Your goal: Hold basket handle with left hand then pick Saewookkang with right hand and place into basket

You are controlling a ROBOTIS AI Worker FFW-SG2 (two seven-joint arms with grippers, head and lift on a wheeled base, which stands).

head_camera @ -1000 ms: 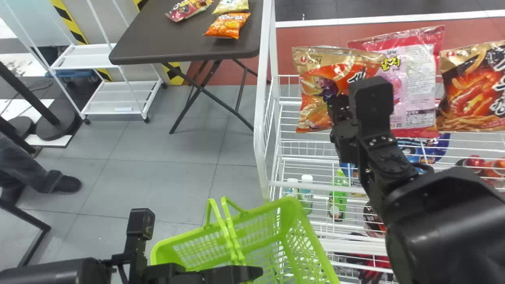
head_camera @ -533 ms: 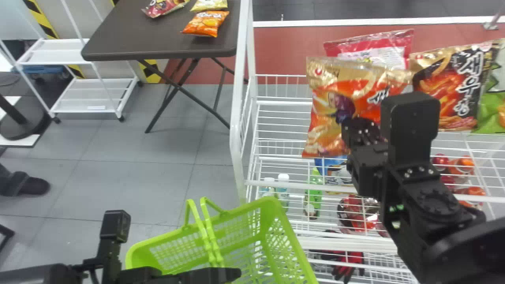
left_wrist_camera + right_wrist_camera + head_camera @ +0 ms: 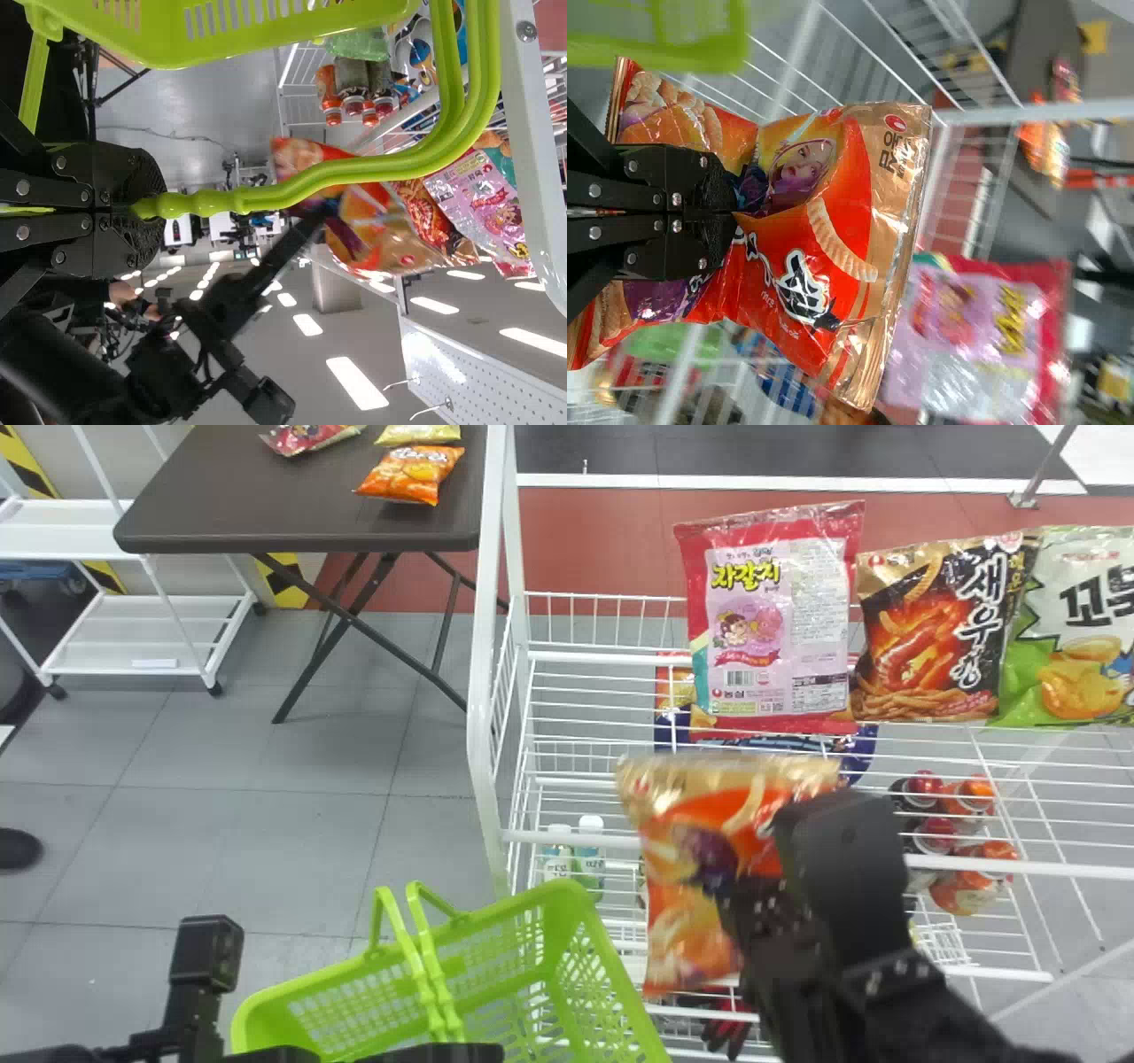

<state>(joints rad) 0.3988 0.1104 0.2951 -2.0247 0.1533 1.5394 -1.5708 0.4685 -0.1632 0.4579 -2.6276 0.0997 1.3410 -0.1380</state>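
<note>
Clenching the basket handle (image 3: 429, 979) in the left hand (image 3: 469, 1052), holding the green basket (image 3: 567, 887) below that hand. Grasping the Saewookkang bag (image 3: 660, 850) in the right hand (image 3: 725, 890), holding it right of the basket, nearer than the pink snack bag (image 3: 771, 620) beyond that hand.

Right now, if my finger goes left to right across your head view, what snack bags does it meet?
Red bag on the dark table, small orange bag on the table, yellow bag beside it, orange-and-gold bag in my right gripper, pink bag, black bag, green-and-white bag.
</note>
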